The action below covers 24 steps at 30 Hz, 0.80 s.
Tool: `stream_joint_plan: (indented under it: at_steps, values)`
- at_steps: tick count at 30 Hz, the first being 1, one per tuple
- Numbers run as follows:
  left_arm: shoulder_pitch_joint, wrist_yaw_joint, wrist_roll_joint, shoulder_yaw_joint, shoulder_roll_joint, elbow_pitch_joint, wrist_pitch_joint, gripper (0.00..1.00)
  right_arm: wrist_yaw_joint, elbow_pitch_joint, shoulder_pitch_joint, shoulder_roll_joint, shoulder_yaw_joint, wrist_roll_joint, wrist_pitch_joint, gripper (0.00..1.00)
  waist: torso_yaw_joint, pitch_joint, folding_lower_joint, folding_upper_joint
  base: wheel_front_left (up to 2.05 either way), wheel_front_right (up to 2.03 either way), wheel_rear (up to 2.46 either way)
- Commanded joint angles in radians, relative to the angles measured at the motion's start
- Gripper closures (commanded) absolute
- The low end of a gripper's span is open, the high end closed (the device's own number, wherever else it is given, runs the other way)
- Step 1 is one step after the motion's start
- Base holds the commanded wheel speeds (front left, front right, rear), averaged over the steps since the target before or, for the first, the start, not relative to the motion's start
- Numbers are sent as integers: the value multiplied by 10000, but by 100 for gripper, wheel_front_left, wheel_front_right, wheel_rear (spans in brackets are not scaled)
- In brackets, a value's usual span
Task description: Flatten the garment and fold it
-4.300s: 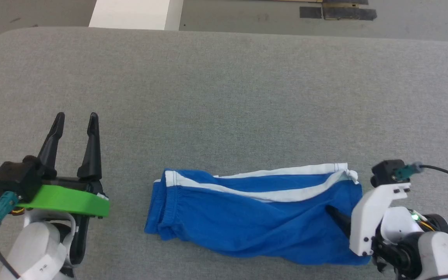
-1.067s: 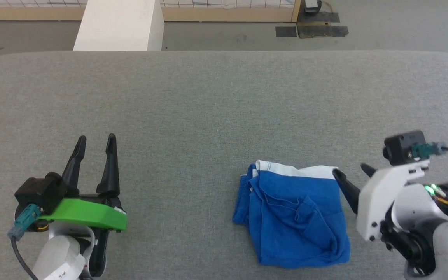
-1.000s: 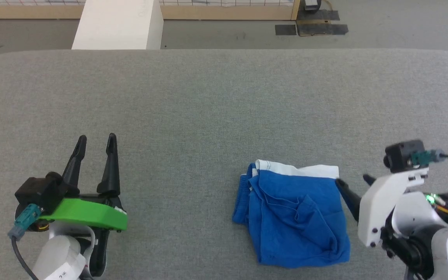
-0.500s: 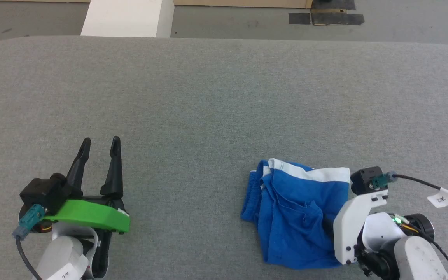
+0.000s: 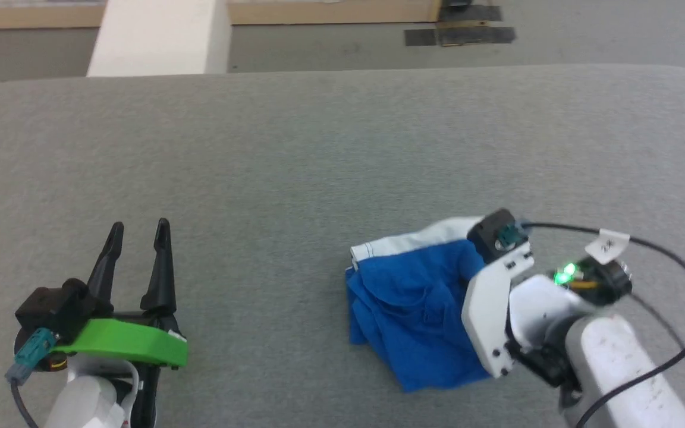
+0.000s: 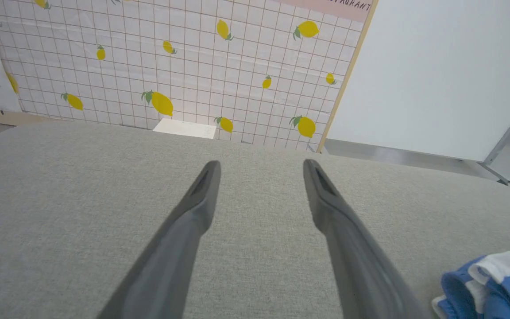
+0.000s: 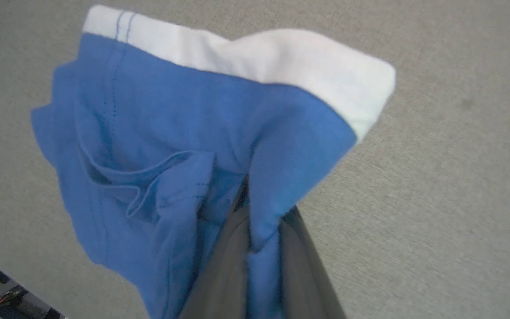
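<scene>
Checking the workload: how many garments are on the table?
1. The blue shorts with white trim sit bunched right of centre on the grey table, a fold pinched by the fingers of the right gripper. That arm hides some table, so another could be hidden.

Head view: mounted high, facing forward and down. Wide, taking in most of the grey table (image 5: 319, 148), with the left tool (image 5: 140, 223) at lower left.
Left wrist view: low over the table, facing almost level along its own fingers toward a lemon-patterned wall (image 6: 171, 66).
Right wrist view: close, looking steeply down along the right tool (image 7: 261, 212).
Shared by all three: table and blue garment (image 5: 414, 315), the latter at the left wrist view's lower right corner.
</scene>
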Motion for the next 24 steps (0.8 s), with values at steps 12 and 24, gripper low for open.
stream_joint_plan:
  at_steps: [12,24]
  values:
    - [-174,239,31,333,768,-1309,593,0,-15,-159,-2665,-2049,778,1074,379,100,-4193,1736,0,0,0,0,0]
    - [-581,279,110,559,1618,-2631,1507,0,-15,1591,-3429,-3300,-1229,828,-842,100,-3923,3510,0,0,0,0,0]
